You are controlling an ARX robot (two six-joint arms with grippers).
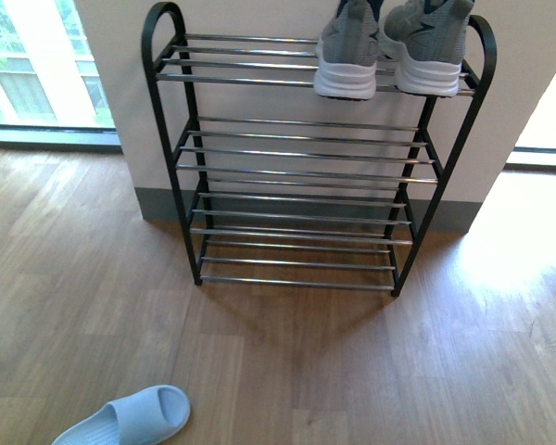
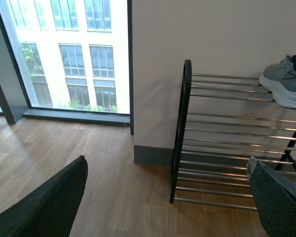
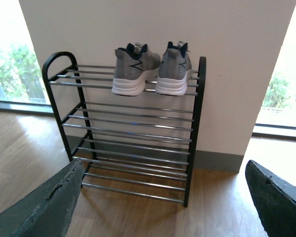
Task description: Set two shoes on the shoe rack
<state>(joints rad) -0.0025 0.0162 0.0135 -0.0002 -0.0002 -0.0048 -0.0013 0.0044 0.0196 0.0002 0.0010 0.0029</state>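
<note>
Both my left jaws and my right jaws are spread wide and hold nothing, each pair hanging in the air facing the rack (image 1: 296, 154). The rack stands at my 12 o'clock on the wood floor (image 1: 352, 371) against the white wall, and the grey sneakers (image 1: 347, 56) sit side by side on its top tier, toward the 1 o'clock end, with the lower tiers bare. One pale blue slide (image 1: 130, 419) lies on the floor at my 7 o'clock, well apart from the rack and close to me.
</note>
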